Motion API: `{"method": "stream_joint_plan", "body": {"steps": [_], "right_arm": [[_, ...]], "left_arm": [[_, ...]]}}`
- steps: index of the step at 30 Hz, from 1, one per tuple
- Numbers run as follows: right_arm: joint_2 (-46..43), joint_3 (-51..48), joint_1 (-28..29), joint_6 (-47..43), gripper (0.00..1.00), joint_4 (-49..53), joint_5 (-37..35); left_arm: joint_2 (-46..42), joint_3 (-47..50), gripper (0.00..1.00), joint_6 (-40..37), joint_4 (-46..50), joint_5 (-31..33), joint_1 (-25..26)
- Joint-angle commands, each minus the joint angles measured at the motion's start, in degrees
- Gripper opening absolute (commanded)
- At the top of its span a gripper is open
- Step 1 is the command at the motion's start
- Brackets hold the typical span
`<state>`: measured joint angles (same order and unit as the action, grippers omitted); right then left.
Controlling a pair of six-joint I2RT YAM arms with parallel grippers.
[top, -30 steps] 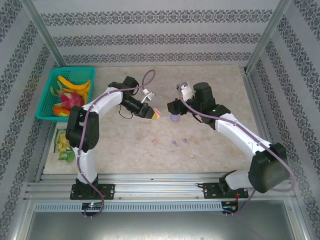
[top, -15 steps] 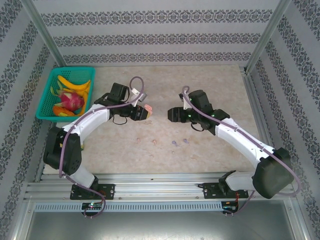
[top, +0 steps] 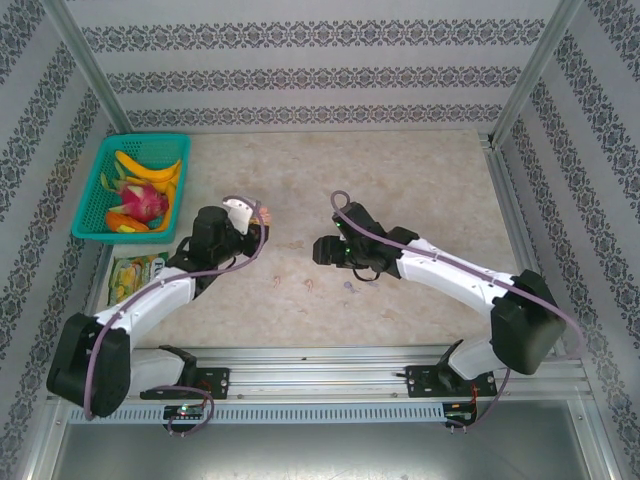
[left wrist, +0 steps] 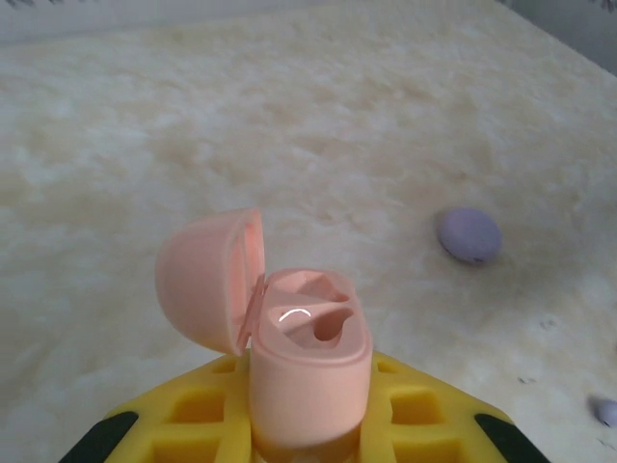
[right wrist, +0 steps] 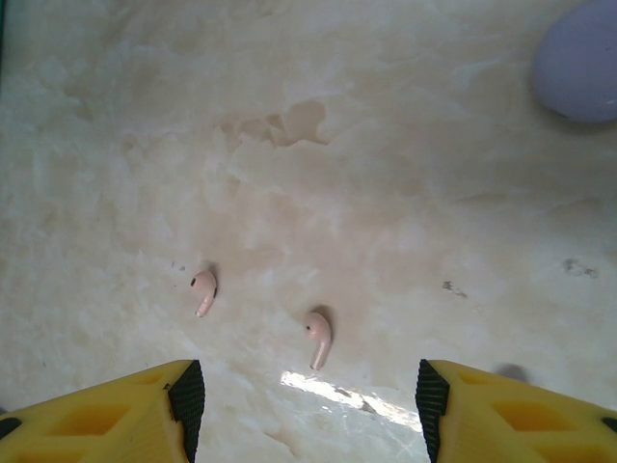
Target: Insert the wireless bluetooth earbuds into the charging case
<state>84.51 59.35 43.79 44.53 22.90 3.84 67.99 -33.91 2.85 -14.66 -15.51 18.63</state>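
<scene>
I've pulled the left gripper (top: 256, 215), clamped on the pink case (left wrist: 308, 357), away from above the pink earbuds (right wrist: 319, 338). It now sits off to their far left. The right gripper (top: 322, 250), jaws apart, has come in closer and now hangs just behind those earbuds.

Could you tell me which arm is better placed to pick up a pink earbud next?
Right. The right arm has its jaws open and facing the two pink earbuds; the left arm has its jaws shut on the open pink charging case.
</scene>
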Motion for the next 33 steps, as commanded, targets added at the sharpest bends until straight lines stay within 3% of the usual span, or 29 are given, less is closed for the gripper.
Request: {"method": "stream_joint_plan", "body": {"steps": [1,9,20,33], "right_arm": [[3.24,3.67,1.44,2.92,0.62,0.92,-2.09],[7.76,7.66,1.94,4.06,0.63,2.76,-1.89],[13.9,14.42,1.59,2.12,0.63,6.04,-0.88],[19.86,18.68,2.6,0.26,0.62,7.32,1.64]], "left_arm": [[-4.03,5.57,0.0,-0.35,-16.95,3.47,-0.67],[-6.86,13.71,0.0,-1.95,-36.86,-3.2,-0.84],[-4.63,15.28,0.0,-0.15,-46.43,-6.29,-1.28],[2.02,13.92,0.0,-0.56,-51.85,-1.27,-2.63]]}}
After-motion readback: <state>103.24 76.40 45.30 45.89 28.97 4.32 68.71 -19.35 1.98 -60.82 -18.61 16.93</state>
